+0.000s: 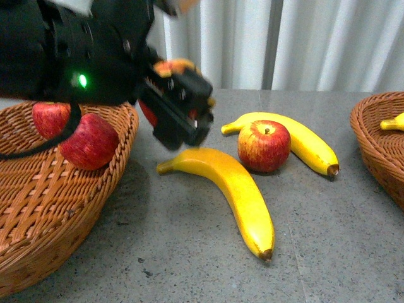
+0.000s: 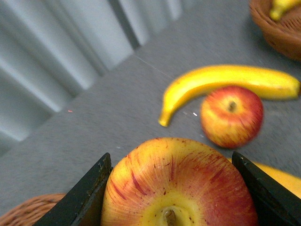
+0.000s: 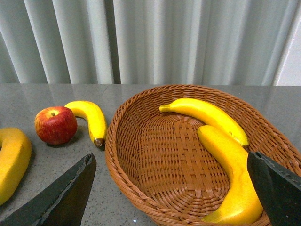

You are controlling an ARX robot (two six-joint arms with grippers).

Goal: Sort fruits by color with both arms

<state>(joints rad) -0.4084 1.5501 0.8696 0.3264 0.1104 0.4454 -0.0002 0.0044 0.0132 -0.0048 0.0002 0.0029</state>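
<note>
My left gripper [image 1: 180,107] [image 2: 170,160] is shut on a red-and-yellow apple [image 2: 178,188], held above the table just right of the left basket [image 1: 38,208]. Two red apples [image 1: 91,142] lie in that basket. On the table another apple [image 1: 264,146] [image 3: 55,125] rests between two bananas, one in front [image 1: 233,189] and one behind [image 1: 303,136]. My right gripper [image 3: 169,157] hangs open over the right basket [image 3: 113,155], which holds two bananas [image 3: 233,174]. The front view does not show the right arm.
The right basket [image 1: 379,139] sits at the table's right edge with a banana tip [image 1: 392,123] showing. White curtains hang behind the grey table [image 1: 189,265]. The left arm's black body fills the front view's upper left.
</note>
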